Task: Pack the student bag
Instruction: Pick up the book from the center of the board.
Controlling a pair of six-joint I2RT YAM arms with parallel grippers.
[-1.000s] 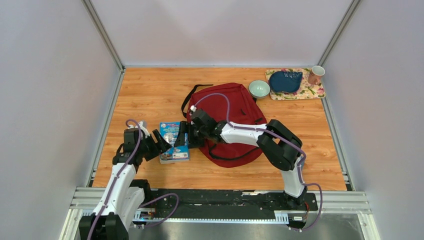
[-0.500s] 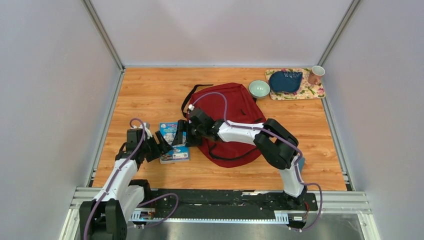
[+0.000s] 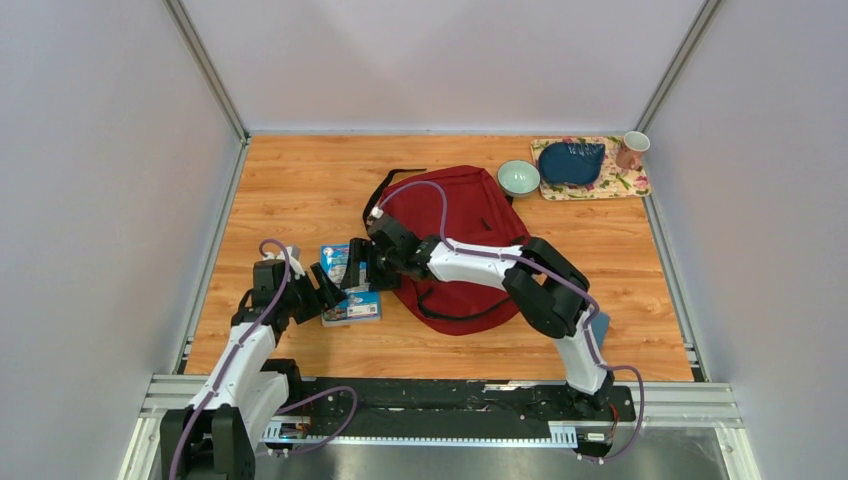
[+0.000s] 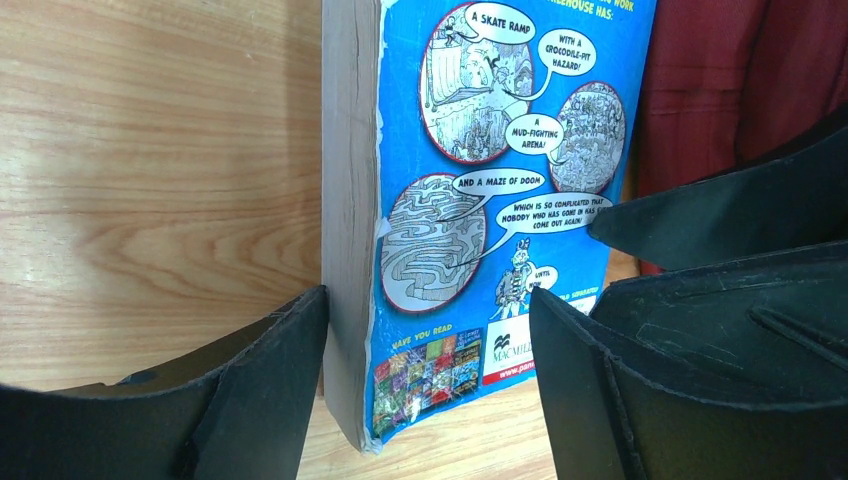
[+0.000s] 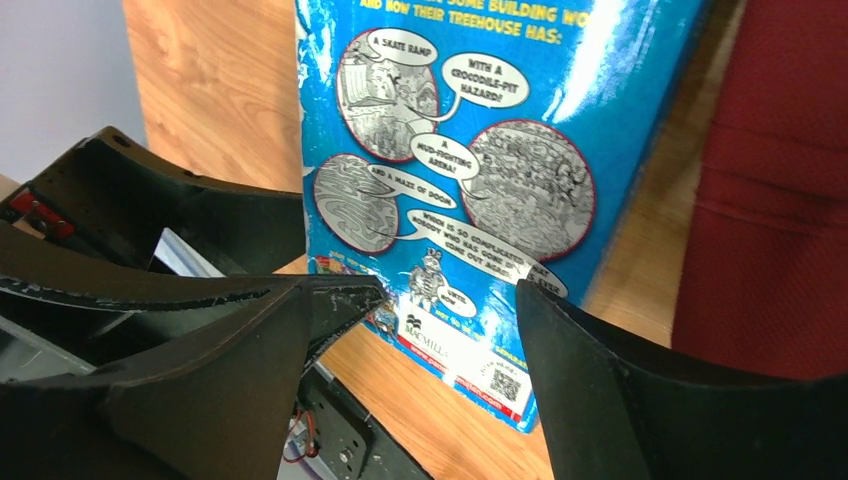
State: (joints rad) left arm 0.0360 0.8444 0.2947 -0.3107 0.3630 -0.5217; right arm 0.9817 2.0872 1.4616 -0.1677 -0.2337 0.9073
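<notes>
The student bag (image 3: 470, 215), dark red with black straps, lies flat mid-table; its fabric shows in the left wrist view (image 4: 720, 90) and the right wrist view (image 5: 780, 200). A thick blue book (image 3: 352, 300) lies flat just left of it. My left gripper (image 3: 330, 287) is open at the book's near-left corner, and the corner of the book (image 4: 480, 200) sits between its fingers (image 4: 270, 380). My right gripper (image 3: 358, 264) is open over the far end of the book (image 5: 470, 150), one finger (image 5: 600, 370) on the bag side. Neither one grips the book.
A green bowl (image 3: 518, 177) stands just behind the bag at the right. A floral mat (image 3: 625, 185) in the far right corner carries a dark blue pouch (image 3: 570, 162) and a pink mug (image 3: 631, 150). A small blue thing (image 3: 601, 326) peeks out beside the right arm.
My right gripper has slid slightly left over the book. The left gripper has stayed at the book's corner. Both stay open.
</notes>
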